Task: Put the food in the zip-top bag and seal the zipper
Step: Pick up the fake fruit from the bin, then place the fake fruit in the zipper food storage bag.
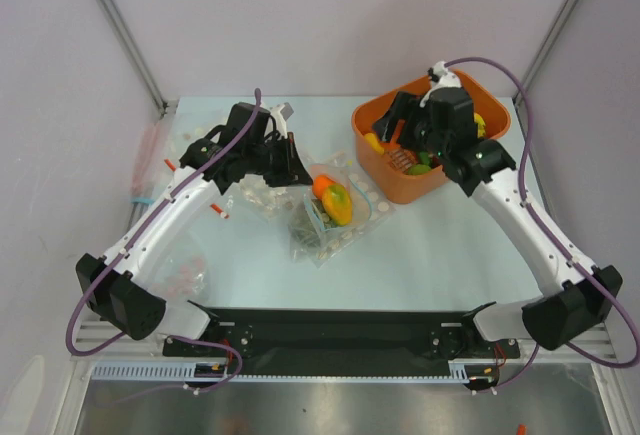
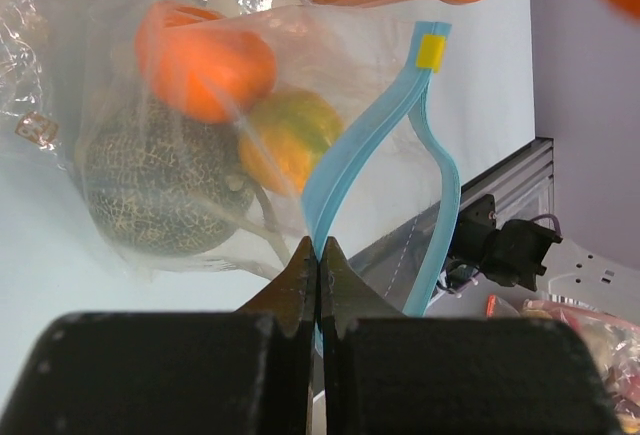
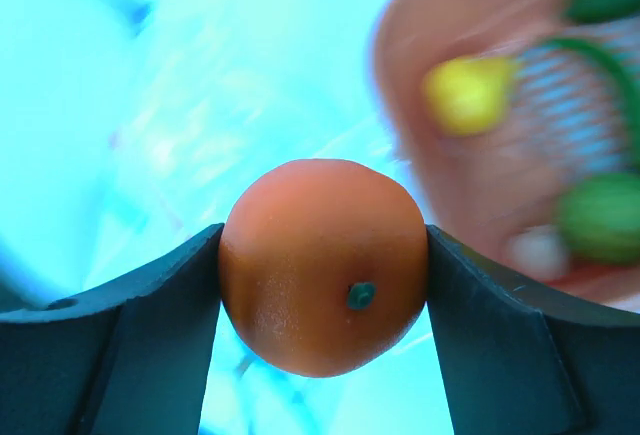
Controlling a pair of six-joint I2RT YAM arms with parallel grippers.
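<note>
The zip-top bag lies mid-table, with an orange, a mango and a grey-green bumpy ball inside. Its light-blue zipper stands open, the two strips apart. My left gripper is shut on one zipper strip and shows in the top view at the bag's left. My right gripper is shut on another orange and hangs over the left part of the orange basket. A lemon and green food lie blurred in the basket.
A clear bag printed with white dots lies under the zip-top bag. More clear bags lie at the left and front left. Another crumpled clear bag lies under my left arm.
</note>
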